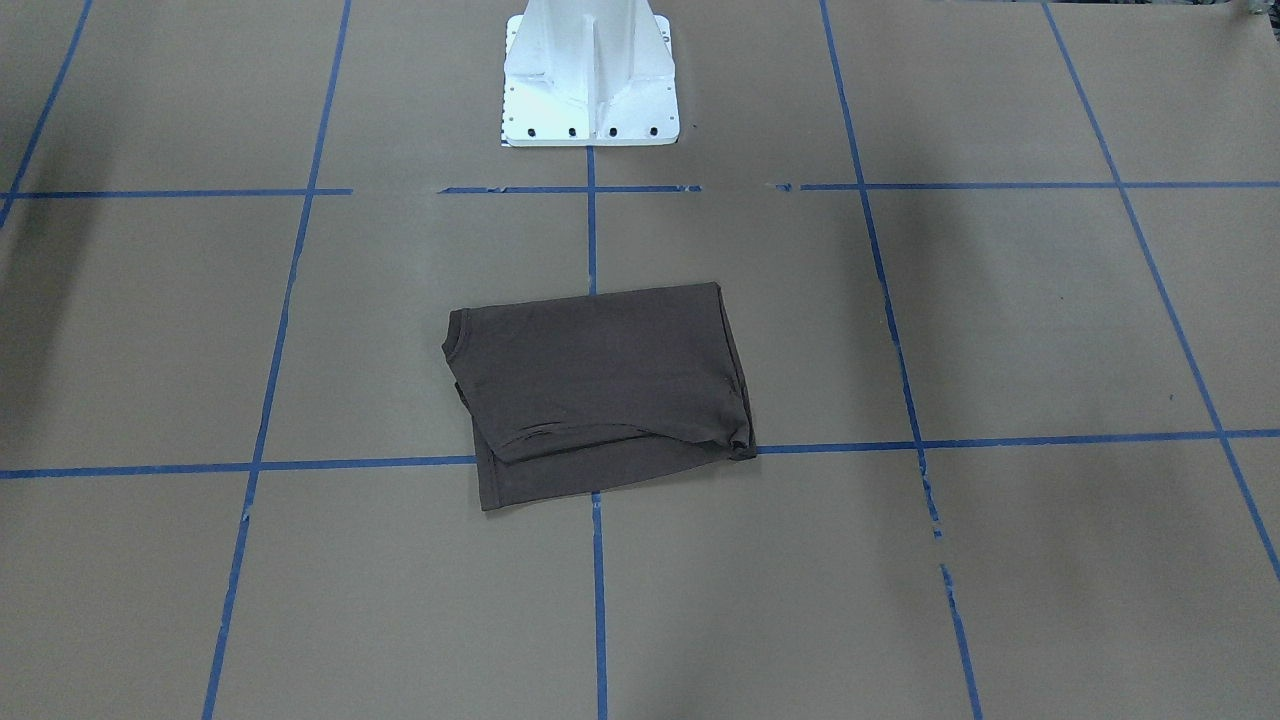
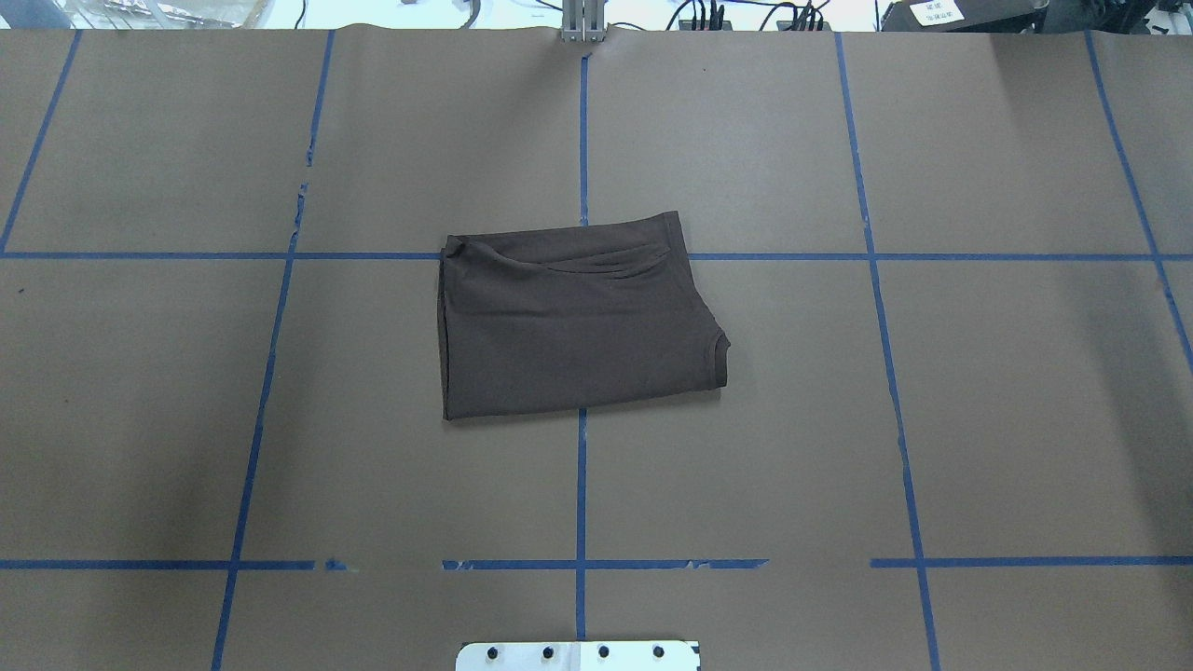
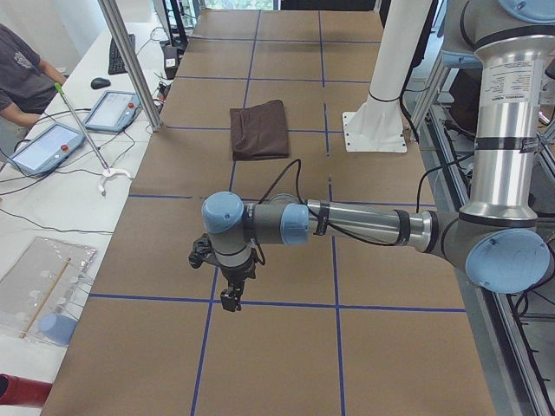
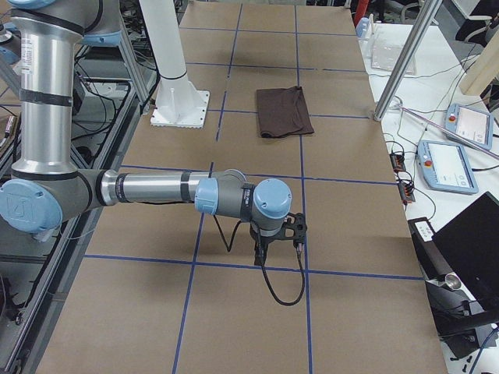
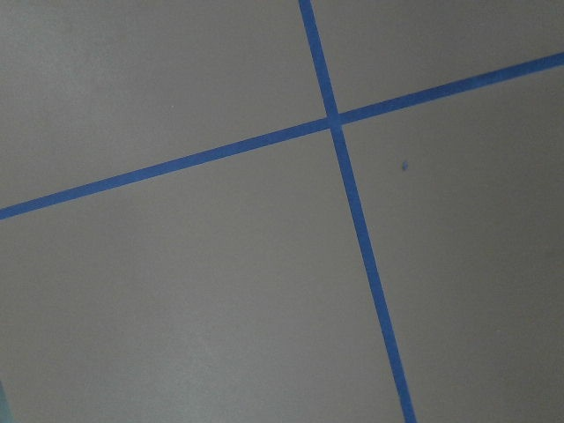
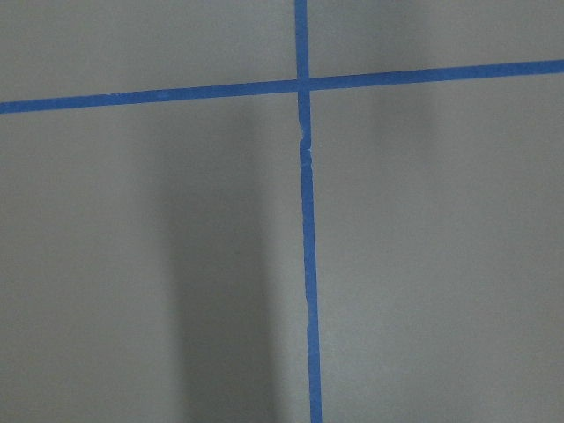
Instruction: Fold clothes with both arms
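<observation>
Lying folded: soft brown T-shirt [image 2: 578,321], rumpled rectangle; left claw [image 3: 230,301], right claw [image 4: 260,255]: cannot tell if spread

You see the dark brown T-shirt [image 2: 573,321] folded into a compact, roughly rectangular packet, lying flat, with wrinkles gathered along one edge. It sits well apart from both tools, between them. The left arm [image 3: 364,224] and right arm [image 4: 152,188] each reach out level, left gripper [image 3: 230,299] and right gripper [image 4: 260,251] pointing down. You cannot tell whether either is parted or closed.
</observation>
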